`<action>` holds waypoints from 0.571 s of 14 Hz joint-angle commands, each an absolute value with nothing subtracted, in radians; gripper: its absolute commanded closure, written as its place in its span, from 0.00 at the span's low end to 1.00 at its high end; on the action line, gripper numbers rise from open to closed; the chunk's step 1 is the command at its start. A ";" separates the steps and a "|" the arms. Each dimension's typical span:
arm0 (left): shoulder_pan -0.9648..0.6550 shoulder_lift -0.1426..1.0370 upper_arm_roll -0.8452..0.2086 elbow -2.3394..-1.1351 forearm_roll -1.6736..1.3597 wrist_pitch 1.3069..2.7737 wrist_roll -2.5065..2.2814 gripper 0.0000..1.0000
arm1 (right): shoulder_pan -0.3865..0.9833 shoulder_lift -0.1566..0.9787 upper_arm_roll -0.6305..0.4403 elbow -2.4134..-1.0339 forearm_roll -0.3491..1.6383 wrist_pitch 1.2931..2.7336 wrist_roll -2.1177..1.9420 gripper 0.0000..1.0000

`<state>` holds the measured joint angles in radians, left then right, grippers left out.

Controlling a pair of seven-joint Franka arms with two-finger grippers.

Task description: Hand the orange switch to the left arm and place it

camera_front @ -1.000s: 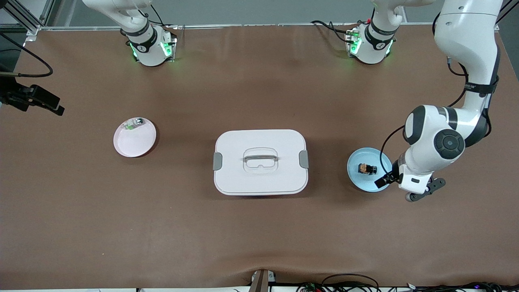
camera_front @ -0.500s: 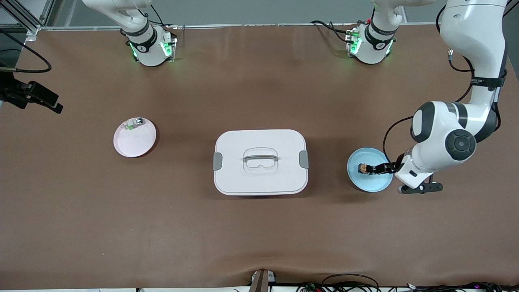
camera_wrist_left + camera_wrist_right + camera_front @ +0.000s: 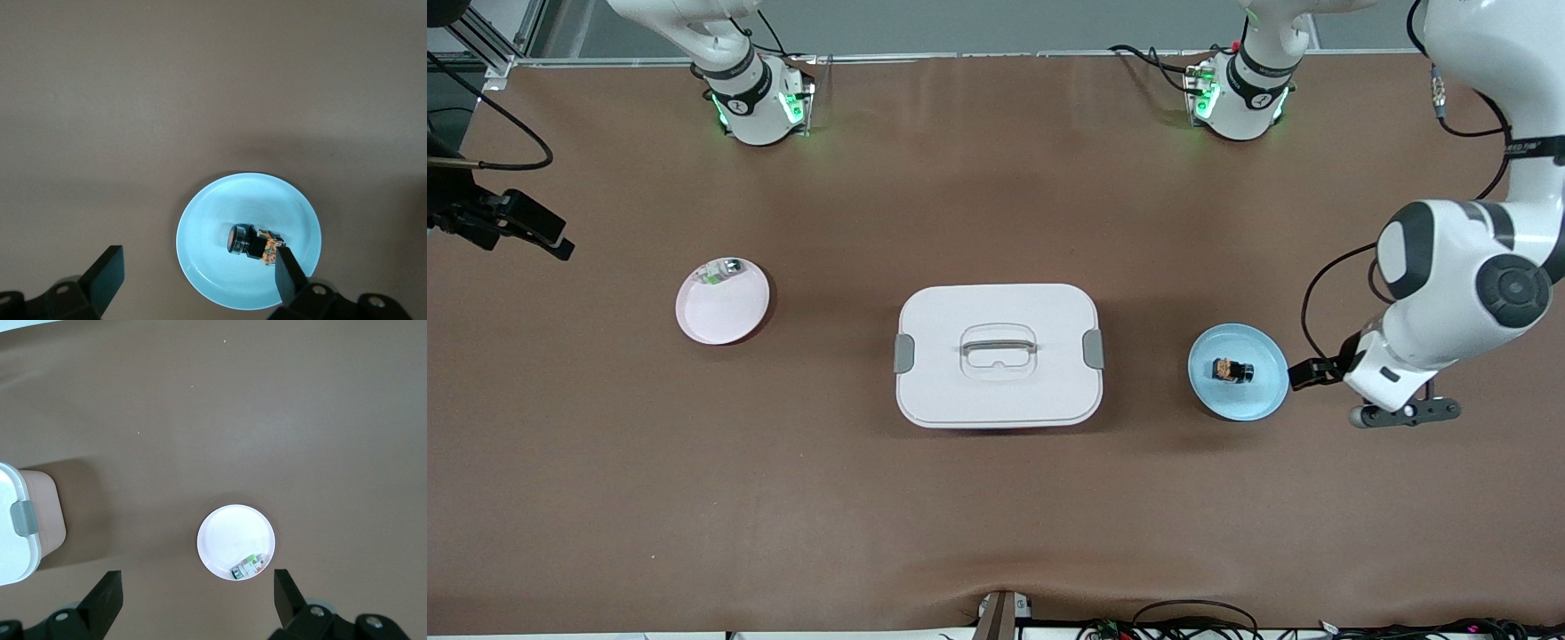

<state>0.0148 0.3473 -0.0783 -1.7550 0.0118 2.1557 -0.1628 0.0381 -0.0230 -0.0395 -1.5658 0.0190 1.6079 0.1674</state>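
The box [image 3: 17, 520] is cut off by the right wrist view's edge, showing only one corner and latch.

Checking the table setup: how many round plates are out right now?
2. A round pink plate lies toward the right arm's end of the table, and a round light-blue plate lies toward the left arm's end. None appear hidden.

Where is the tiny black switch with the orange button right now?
The orange switch lies on its side in the round blue plate, toward the left arm's end of the table, beside the white box; the open left gripper is beside the plate.
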 commanded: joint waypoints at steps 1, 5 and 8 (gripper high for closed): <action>0.046 0.252 -0.092 -1.781 -0.041 2.131 -0.161 0.00 | 0.020 -0.052 -0.031 -1.577 0.015 1.621 0.167 0.00; 0.063 0.151 -0.092 -1.782 -0.055 1.993 -0.166 0.00 | 0.023 -0.044 -0.028 -1.522 -0.041 1.599 0.150 0.00; 0.061 0.083 -0.092 -1.781 -0.055 1.942 -0.166 0.00 | 0.020 -0.041 -0.028 -1.471 -0.060 1.531 0.140 0.00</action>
